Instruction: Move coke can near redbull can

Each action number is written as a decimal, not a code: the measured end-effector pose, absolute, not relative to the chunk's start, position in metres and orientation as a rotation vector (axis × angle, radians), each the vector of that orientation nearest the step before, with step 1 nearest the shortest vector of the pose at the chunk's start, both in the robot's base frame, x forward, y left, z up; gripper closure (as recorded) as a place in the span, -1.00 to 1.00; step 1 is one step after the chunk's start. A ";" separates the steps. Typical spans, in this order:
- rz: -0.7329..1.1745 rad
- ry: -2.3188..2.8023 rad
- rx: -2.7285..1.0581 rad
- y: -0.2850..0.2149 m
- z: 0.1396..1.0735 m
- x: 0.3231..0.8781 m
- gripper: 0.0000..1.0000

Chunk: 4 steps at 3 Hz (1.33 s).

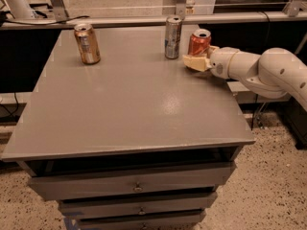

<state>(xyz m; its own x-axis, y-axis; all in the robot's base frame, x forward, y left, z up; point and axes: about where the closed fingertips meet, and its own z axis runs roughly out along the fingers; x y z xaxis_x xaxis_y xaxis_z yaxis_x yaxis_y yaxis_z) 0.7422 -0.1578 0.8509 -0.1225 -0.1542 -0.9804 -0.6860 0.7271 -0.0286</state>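
The coke can (199, 42), red-orange with a silver top, stands upright near the table's far right edge. The redbull can (172, 37), slim and silver-grey with bluish markings, stands upright just left of it with a small gap between them. My gripper (195, 61) reaches in from the right on a white arm (268, 73) and sits low at the coke can's base, against its front and right side. The lower part of the coke can is hidden behind the gripper.
A gold-brown can (87, 43) stands upright at the far left of the grey table (124, 109). Drawers sit under the table top at the front. A rail and dark shelving run behind the table's far edge.
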 end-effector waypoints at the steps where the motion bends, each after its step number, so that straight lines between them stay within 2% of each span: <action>1: 0.540 1.674 -0.694 -0.151 0.846 0.747 -0.76; 2: 0.540 1.674 -0.694 -0.151 0.846 0.747 -1.00; 4: 0.561 1.664 -0.740 -0.151 0.870 0.726 -1.00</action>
<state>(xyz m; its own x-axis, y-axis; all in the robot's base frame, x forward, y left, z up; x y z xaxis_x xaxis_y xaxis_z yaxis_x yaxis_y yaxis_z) 0.7264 -0.1512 0.8699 -0.1280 -0.1719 -0.9768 -0.7285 0.6846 -0.0250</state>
